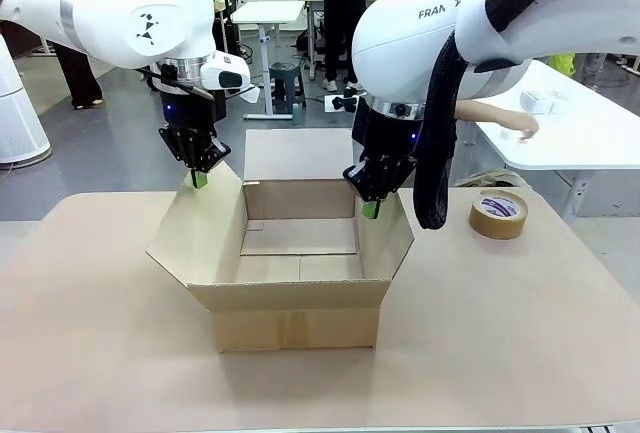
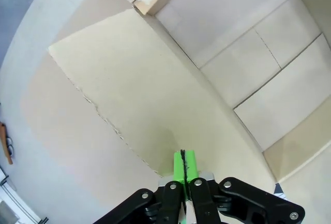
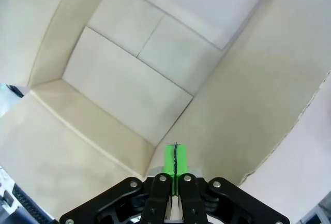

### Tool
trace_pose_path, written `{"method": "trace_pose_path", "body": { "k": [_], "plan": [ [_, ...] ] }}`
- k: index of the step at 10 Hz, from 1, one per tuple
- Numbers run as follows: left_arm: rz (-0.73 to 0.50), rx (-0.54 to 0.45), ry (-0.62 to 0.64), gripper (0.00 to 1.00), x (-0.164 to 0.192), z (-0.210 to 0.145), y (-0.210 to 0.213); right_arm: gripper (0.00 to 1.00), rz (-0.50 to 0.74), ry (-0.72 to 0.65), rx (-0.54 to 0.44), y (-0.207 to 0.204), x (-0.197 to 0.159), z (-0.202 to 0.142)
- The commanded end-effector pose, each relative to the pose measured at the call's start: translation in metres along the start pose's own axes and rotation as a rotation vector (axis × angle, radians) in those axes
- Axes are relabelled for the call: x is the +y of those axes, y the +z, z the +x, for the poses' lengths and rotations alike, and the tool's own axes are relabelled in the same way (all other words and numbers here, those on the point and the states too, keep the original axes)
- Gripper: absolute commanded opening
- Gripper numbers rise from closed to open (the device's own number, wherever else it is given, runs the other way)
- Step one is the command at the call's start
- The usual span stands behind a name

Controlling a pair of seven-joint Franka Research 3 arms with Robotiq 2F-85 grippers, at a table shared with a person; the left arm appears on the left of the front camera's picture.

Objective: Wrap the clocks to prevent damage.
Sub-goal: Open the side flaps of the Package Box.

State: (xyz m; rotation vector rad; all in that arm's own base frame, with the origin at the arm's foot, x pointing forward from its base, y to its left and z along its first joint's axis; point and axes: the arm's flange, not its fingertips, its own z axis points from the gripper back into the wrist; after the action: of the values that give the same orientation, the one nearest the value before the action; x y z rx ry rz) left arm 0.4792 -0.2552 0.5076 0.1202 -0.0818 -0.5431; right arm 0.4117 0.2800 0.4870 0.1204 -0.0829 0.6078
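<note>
You have a cardboard box (image 1: 300, 303) standing open in the middle of the table (image 1: 100, 353), all its flaps open, and in the front view it is your reference point for everything else. Your left gripper (image 1: 199, 180) hangs at about 10 o'clock from the box centre, fingers pointing down at the far upper corner of the left flap (image 1: 200, 228). Its green pads are pressed flat together with nothing between them. In the left wrist view that gripper (image 2: 184, 164) sits over the flap close to its torn outer edge. You cannot tell from the pictures whether the tips actually rest on the cardboard. Your right gripper (image 1: 371, 209) is at about 2 o'clock from the box centre, at the inner top edge of the right flap (image 1: 390, 238), and it too is clamped tight on nothing. In the right wrist view it (image 3: 175, 159) looks down past the flap onto the plain cardboard floor panels of the box. The rear flap (image 1: 295, 153) stands up at 12 o'clock. A roll of brown tape (image 1: 498, 214) lies flat on the table between 2 and 3 o'clock, well apart from the box. Beyond it, a person's hand (image 1: 520, 125) rests on a white table (image 1: 590, 133).
</note>
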Motion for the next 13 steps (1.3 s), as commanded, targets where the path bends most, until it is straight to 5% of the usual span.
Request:
{"method": "trace_pose_path", "body": {
  "k": [1,6,13],
  "plan": [
    [-0.002,0.009,0.039,0.0,0.007,0.003,-0.001,0.01,-0.061,-0.057,0.03,0.003,-0.01,0.005],
    [0.042,0.0,0.131,0.0,0.038,0.003,-0.032,0.01,-0.161,-0.143,0.049,-0.01,-0.054,-0.014],
    [-0.213,-0.085,0.256,0.0,0.089,0.005,-0.116,0.01,-0.034,-0.105,-0.036,-0.11,-0.074,-0.033]
  ]
}}
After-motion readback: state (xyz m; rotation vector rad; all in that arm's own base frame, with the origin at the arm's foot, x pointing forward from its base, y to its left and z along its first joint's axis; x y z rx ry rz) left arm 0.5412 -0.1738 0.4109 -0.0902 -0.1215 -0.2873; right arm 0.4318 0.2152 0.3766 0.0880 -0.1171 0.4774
